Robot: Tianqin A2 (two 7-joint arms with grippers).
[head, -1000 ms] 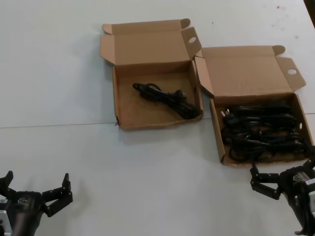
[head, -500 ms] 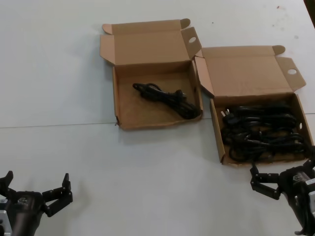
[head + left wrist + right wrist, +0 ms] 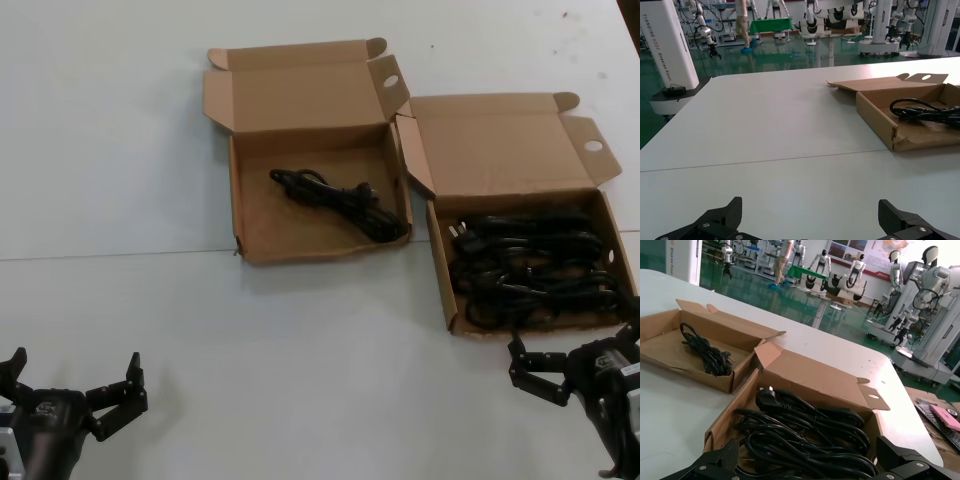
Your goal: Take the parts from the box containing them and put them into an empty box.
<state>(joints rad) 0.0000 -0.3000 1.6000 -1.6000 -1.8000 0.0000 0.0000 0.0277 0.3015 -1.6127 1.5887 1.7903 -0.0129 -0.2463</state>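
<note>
The wider cardboard box (image 3: 444, 290) at the right holds several black coiled cables (image 3: 530, 272). My right gripper (image 3: 575, 345) hovers open just in front of that box's near wall; in the right wrist view the right gripper (image 3: 807, 444) is short of the cables (image 3: 805, 432), touching none. To the left stands the squarer box (image 3: 236, 200), lid open, with one cable (image 3: 340, 203) lying in it. Low at the near left my left gripper (image 3: 75, 365) is open over bare table, and the left gripper (image 3: 810, 205) has that box (image 3: 875, 115) off to its right.
The two boxes stand side by side, their raised lids (image 3: 300, 95) at the far side. A thin seam (image 3: 120, 257) runs across the white table. Beyond the table's right edge lie a keyboard and a pink item (image 3: 942, 417).
</note>
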